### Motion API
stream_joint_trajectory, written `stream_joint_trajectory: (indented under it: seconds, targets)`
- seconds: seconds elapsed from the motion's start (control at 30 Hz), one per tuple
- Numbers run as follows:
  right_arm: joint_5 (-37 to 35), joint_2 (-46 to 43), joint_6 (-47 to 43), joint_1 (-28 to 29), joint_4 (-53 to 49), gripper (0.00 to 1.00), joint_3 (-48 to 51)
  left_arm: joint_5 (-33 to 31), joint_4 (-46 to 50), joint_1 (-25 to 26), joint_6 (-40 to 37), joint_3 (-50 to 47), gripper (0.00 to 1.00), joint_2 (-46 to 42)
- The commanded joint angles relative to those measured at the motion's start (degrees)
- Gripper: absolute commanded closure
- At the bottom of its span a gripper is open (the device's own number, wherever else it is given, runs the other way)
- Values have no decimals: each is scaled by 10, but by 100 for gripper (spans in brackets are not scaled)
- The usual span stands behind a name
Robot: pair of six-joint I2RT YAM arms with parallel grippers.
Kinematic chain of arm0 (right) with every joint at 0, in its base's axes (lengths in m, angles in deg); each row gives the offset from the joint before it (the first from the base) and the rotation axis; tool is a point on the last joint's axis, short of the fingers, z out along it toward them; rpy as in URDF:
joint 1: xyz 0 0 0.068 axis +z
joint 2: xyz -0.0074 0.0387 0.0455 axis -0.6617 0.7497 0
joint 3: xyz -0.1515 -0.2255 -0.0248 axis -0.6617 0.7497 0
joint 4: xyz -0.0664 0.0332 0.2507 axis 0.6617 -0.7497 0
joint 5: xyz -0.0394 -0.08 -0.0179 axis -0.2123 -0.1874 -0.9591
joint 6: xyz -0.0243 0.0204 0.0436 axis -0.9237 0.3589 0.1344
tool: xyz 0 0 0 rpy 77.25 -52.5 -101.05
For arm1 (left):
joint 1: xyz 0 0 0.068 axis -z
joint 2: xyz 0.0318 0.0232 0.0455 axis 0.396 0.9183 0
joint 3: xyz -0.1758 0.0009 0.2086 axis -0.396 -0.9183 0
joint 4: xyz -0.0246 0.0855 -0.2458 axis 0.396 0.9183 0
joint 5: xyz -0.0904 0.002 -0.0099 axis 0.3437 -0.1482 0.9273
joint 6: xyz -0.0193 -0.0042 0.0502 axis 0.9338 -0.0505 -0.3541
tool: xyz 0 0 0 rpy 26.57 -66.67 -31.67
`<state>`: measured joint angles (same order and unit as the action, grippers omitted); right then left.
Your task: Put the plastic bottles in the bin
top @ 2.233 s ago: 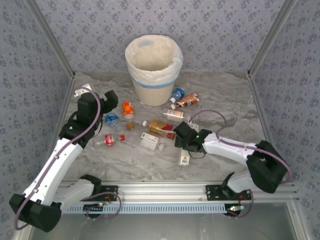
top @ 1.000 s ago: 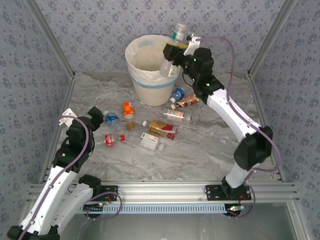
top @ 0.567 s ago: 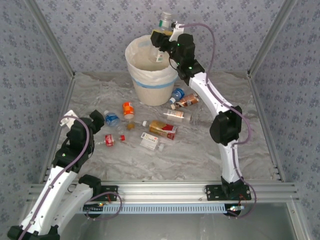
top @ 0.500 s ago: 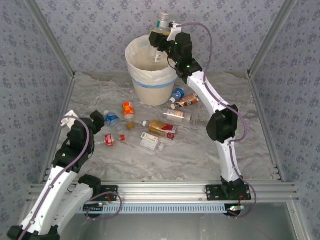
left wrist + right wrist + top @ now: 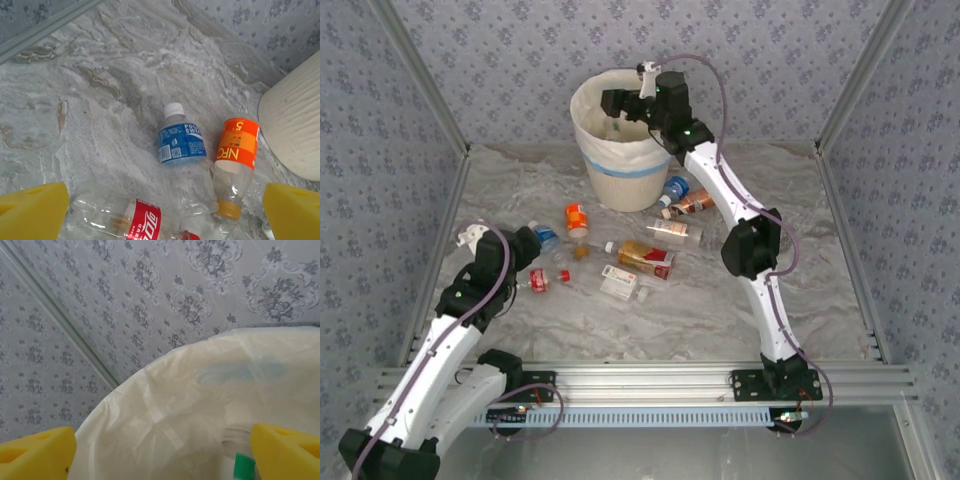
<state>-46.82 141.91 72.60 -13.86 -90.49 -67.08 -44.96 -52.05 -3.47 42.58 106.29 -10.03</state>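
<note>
The bin [image 5: 628, 178] stands at the middle of the far edge of the desk [image 5: 740, 310], and its white liner [image 5: 665, 135] is folded over the rim. The right tool [image 5: 618, 103] hangs above the open mouth of the bin. Its two yellow fingers [image 5: 35, 452] are wide apart and hold nothing. Between them, in the right wrist view, a clear bottle with a green part [image 5: 242, 462] is low inside the liner, partly cut off by the lower edge of the view.

The left tool [image 5: 527, 243] is near the left edge of the desk, also with its fingers far apart and nothing between them. Under it lie three plastic bottles: the blue-label bottle [image 5: 182, 150] with a white cap, the orange-label bottle [image 5: 236, 150] just beside it on the side of the bin wall, and the red-label bottle [image 5: 125, 220] on the nearer side. More bottles lie around the middle of the desk: a brown-label bottle [image 5: 645, 258] and a white-label bottle [image 5: 620, 283]. Near the foot of the bin, toward the right edge, lie a blue-cap bottle [image 5: 674, 187] and a brownish bottle [image 5: 695, 203] side by side
</note>
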Motion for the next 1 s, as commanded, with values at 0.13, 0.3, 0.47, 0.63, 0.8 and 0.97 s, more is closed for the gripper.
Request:
stream_joint_trajectory:
  seconds: [0.13,0.3,0.47,0.63,0.8,0.97]
  targets:
    - [11,-70,-62,5,-63,5,-8,31,-8,-6,13,17,0,13]
    - [1,-130,-79,6,-61,2,61,45,-3,-16,35,13,0,23]
    - [-18,-207,-92,10,-54,0,161,52,-4,-23,53,2,0,25]
    - [-57,-317,-90,11,-13,0,328,35,-1,-23,93,-16,0,18]
    - [-104,-437,-86,7,25,0,511,16,7,-23,129,-32,1,16]
    - [-143,-538,-59,5,19,0,655,27,14,-23,159,-30,1,28]
